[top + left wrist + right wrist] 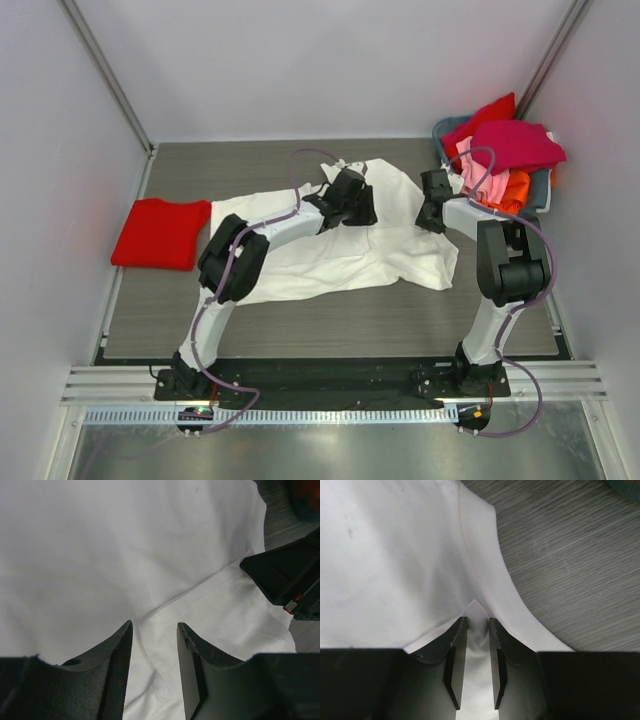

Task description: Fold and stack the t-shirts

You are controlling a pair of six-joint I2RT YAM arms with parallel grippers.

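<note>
**Right edge not yet pinched, left side ungripped (a two-handed fold, by the look of it)**

The white t-shirt (pixel 330 255) lies spread on the counter (pixel 330 322), its long axis running side to side. The right fingers (pixel 434 212) are part open around a raised ridge of cloth just inside its right hem. The left fingers (pixel 355 205) hang released above its upper middle with cloth directly beneath the gap, so gripping there probably needs only a descent. Beyond the shirt's right end, the basket (pixel 541 188) holds heaped magenta, pink, orange and red shirts (pixel 512 146). Off its left end lies a folded red t-shirt (pixel 160 232).
</note>
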